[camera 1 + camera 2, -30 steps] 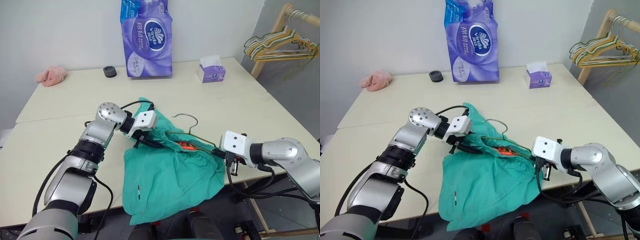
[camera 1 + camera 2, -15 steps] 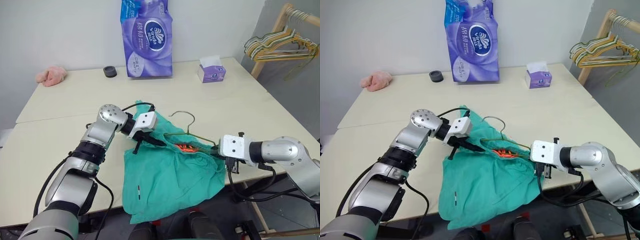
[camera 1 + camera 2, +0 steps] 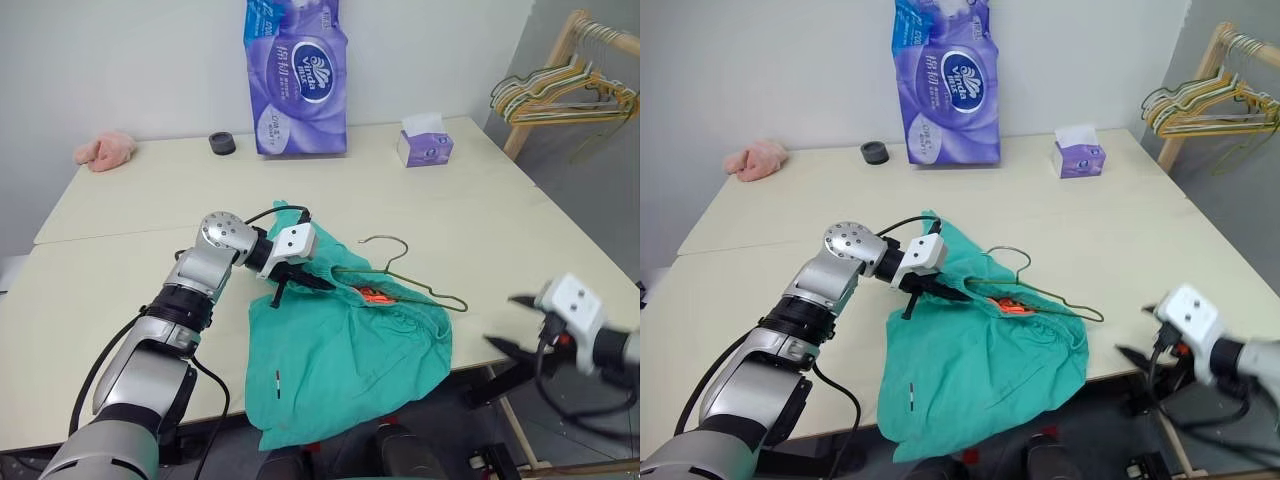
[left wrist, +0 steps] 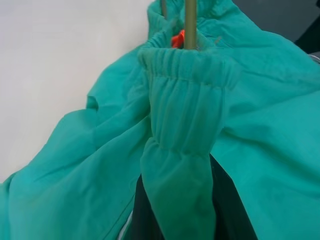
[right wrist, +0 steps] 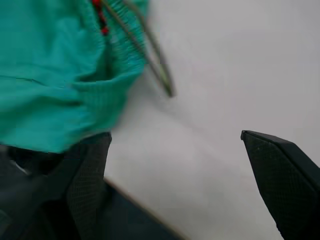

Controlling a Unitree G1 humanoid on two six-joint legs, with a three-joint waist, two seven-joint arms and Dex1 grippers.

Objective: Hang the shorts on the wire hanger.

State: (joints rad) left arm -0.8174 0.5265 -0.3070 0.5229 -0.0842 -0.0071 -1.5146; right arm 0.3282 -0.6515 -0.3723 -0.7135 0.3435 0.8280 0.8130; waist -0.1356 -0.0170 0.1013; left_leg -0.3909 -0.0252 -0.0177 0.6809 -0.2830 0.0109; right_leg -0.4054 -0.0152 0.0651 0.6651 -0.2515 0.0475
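place: plain lab-like test room | cues: bare table (image 3: pixel 120 290); wooden hanger rack (image 3: pixel 555 60); blank wall (image 3: pixel 120 60)

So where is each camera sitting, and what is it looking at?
Left and right eye views: on the head, looking down over the table; both arms show.
Left wrist view: on the left arm, looking along the left pincer, shut on the shorts.
Right wrist view: on the right arm, looking past the open right pincer at the table edge.
Shared: the shorts and the wire hanger.

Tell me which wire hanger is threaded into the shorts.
The olive-gold wire hanger lying on the table, one end inside the teal shorts waistband. The others hang together on the wooden rack.
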